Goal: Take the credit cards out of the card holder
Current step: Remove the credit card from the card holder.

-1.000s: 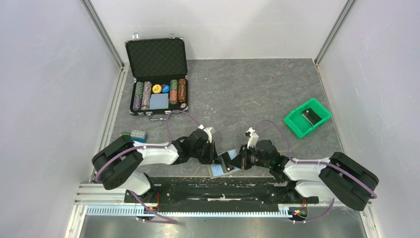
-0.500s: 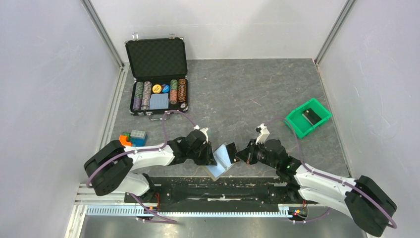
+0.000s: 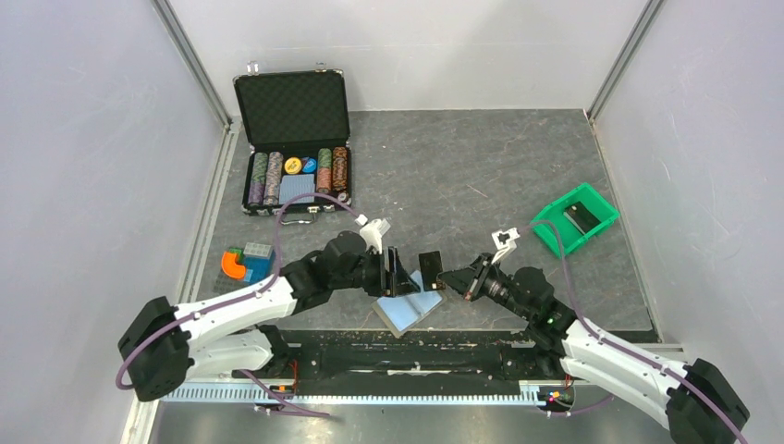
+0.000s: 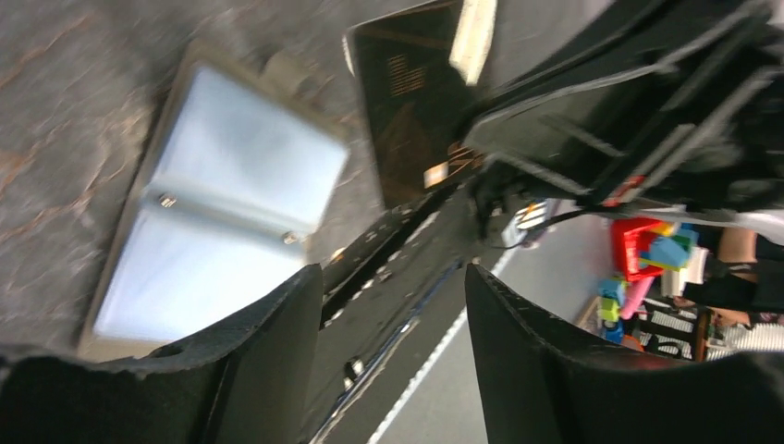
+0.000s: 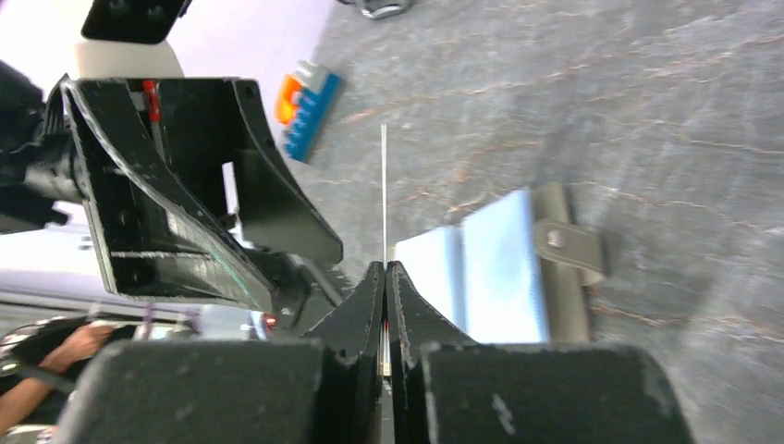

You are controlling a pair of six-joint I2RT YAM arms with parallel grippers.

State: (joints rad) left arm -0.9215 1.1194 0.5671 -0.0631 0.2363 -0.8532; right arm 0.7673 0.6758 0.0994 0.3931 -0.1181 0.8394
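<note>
standing open at the far left of the grey table [image 3: 462, 176], one black chip case [image 3: 294, 111] shows four rows of chips. one green bin [image 3: 553, 236] at the right holds one flat black item [image 3: 582, 217]. one cluster of orange, green and blue blocks [image 3: 245, 261] sits near the left wall. all three are well apart from the work spot. one card holder [image 3: 413, 313] lies spread flat at the near edge between the two arms, its two pale-blue panels facing up. one credit card [image 3: 430, 264], dark-faced with small print, is pinched in the right gripper [image 3: 447, 277], jaws closed tight on it, above the holder's far side. the left gripper [image 3: 396, 274] hangs just beside the card with jaws wide and nothing between them; in the overhead view its fingers cover part of the holder's left edge. versus a second ago: the holder was tilted up between both grippers and is now flat; the left jaws have widened; the right arm has drawn back rightward with the card; the blocks, then half hidden by the left arm, now show fully.
</note>
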